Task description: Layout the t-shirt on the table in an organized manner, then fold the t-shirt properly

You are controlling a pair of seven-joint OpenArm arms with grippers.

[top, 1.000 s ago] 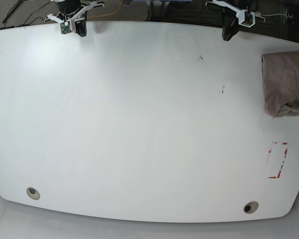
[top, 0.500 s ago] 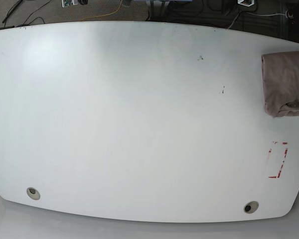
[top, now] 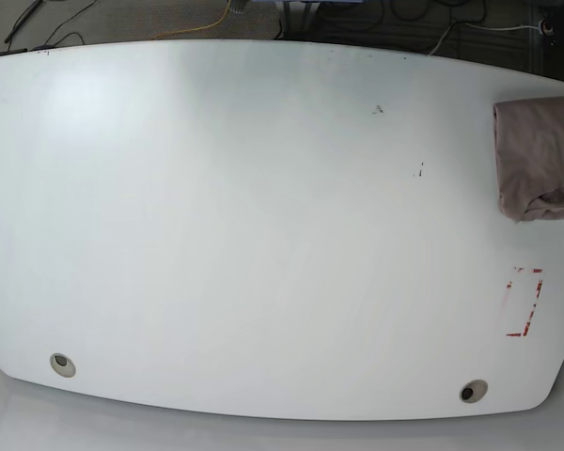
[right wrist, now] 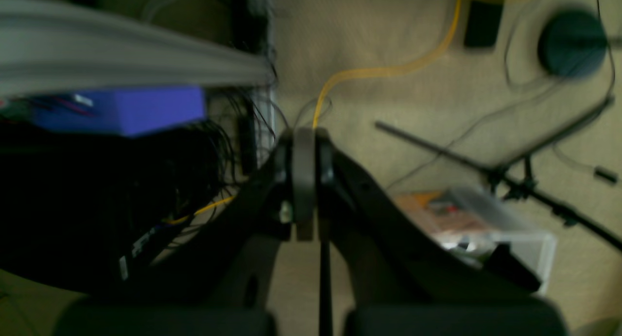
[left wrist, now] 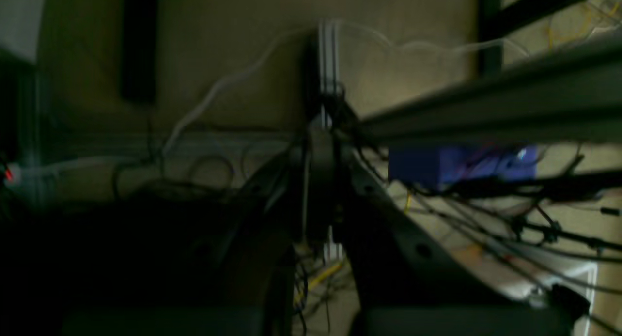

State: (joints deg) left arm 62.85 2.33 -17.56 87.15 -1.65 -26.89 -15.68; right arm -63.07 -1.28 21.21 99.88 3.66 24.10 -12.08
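White table [top: 263, 235] fills the base view, its curved edge running along the bottom, with one round grommet hole [top: 63, 365] near the lower left and a second hole [top: 472, 391] near the lower right. A red tape rectangle [top: 524, 302] marks the surface at the right, and a few dark specks [top: 419, 170] sit above it toward the middle. The t-shirt [top: 538, 158] lies folded into a compact bundle at the far right edge of the table, partly cut off by the frame, wrinkled, with a bunched fold at its lower corner; it lies above the tape mark and apart from it. Compared with a second ago, both arms, then visible at the table's far edge, have gone from the base view; the shirt has not shifted. The left gripper [left wrist: 318, 180] shows in its wrist view with jaws pressed together on nothing, pointed at a beige floor with tangled cables [left wrist: 486, 214], a blue box [left wrist: 461, 163] and a metal rail. The right gripper [right wrist: 304, 180] is likewise closed and empty, over floor with a yellow cable [right wrist: 369, 74] and a clear bin [right wrist: 486, 229]. Both wrist views are blurred.
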